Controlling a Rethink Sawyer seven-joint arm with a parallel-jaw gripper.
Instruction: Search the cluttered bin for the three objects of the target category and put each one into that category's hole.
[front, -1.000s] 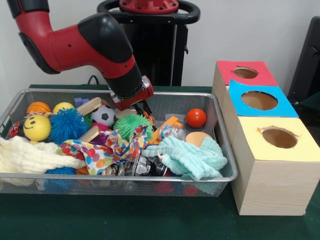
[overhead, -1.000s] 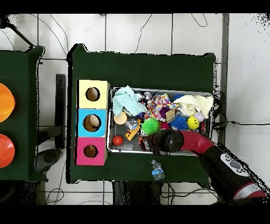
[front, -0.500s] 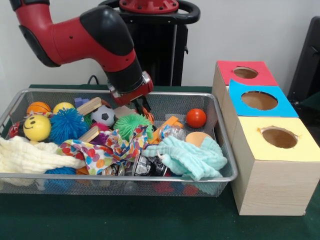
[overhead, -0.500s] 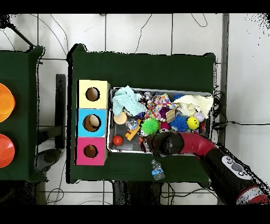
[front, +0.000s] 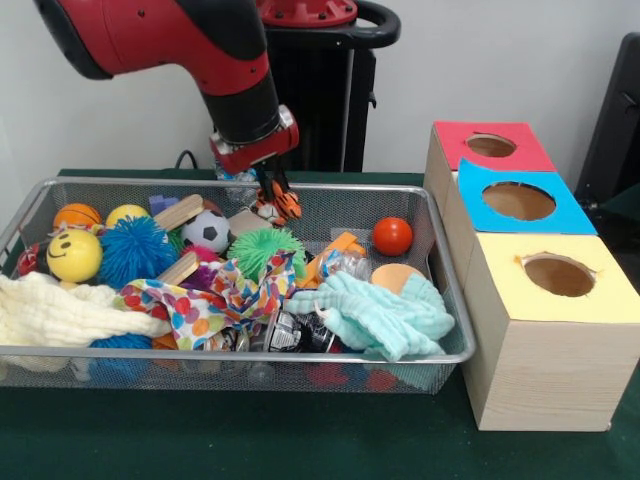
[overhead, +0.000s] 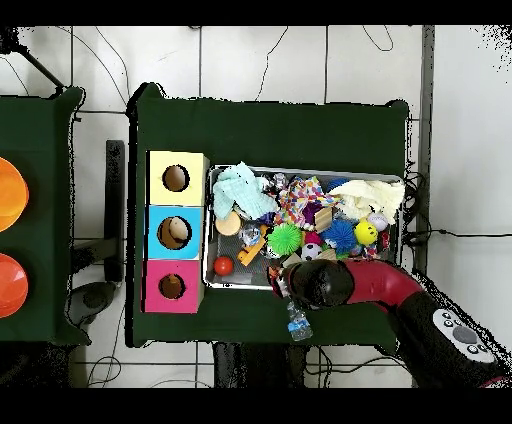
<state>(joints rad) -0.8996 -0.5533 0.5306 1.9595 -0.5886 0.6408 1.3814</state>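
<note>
I count three boxes: red-topped (front: 490, 148), blue-topped (front: 520, 205), yellow-topped (front: 555, 330), one hole each. One wire bin (front: 300, 355). In it I make out three cloths: cream (front: 60, 312), mint (front: 385, 315), confetti-patterned (front: 225, 295). Balls: one red (front: 392, 236), one soccer (front: 206, 231), one smiley (front: 73, 256), spiky ones in blue, green and magenta.

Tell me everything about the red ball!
The red ball is small, round, smooth and a bit shiny, plain red with no pattern. It sits in the wire bin, near the back corner closest to the boxes. It seems to lie by itself, just past a pale orange disc. Nothing holds it; the gripper is off to one side, raised.
</note>
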